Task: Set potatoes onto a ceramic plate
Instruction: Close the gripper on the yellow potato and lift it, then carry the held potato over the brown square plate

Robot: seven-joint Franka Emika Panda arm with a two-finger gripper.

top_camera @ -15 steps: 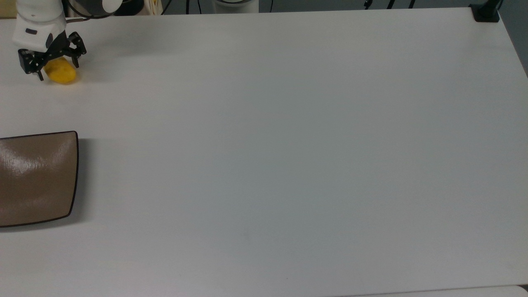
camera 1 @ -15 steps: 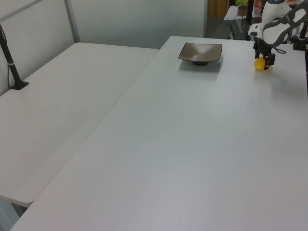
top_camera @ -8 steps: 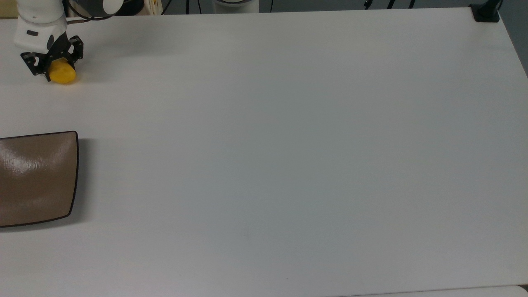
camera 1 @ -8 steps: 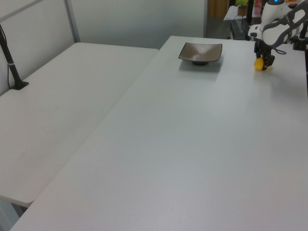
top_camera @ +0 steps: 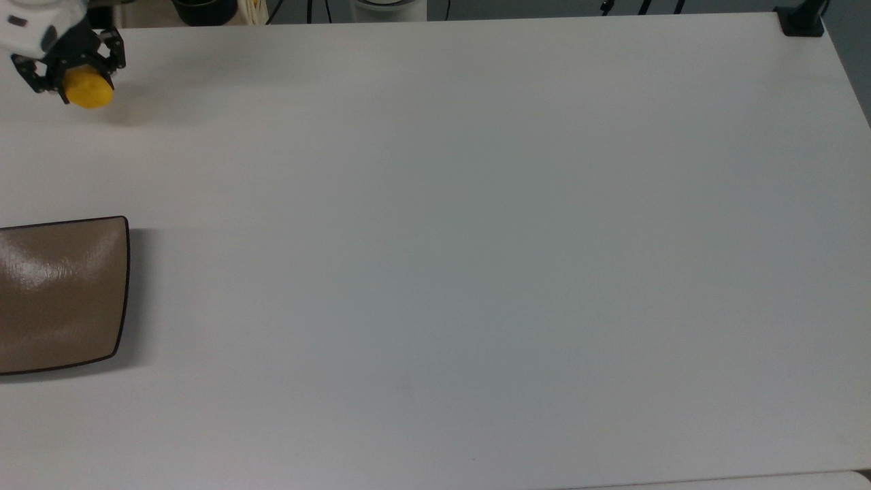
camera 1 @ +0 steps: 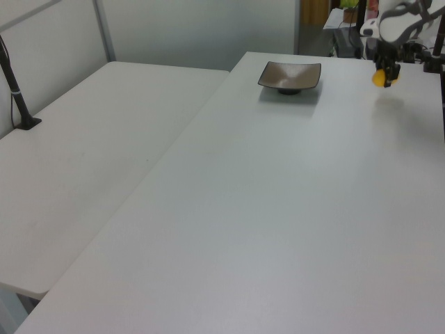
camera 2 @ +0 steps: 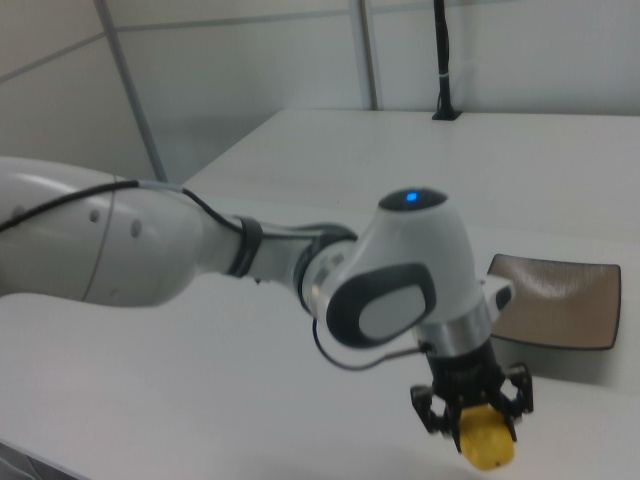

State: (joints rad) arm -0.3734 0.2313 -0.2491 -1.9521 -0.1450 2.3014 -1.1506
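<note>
1. My gripper (top_camera: 68, 75) has its jaws closed on the potato (top_camera: 88, 94), at the top view's far-left corner of the table (top_camera: 476, 238).
2. A second ago the potato lay on the table with the fingers standing around it; half a second ago they had closed in on it. Now it has come up off the surface: in the left view the potato (camera 1: 379, 78) hangs clear above its own faint shadow.
3. The right view agrees, with the potato (camera 2: 485, 445) pinched below the wrist and sticking out under the fingers.
4. So I judge the grasp done and the lift under way; the carry comes next.
5. The ceramic plate (top_camera: 61, 292) has not moved. It sits bare at the top view's left edge, well apart from the gripper, nearer the bottom.
6. In the left view the ceramic plate (camera 1: 290, 74) lies to the left of the potato, so I expect a sideways carry, then a lowering over its middle.
</note>
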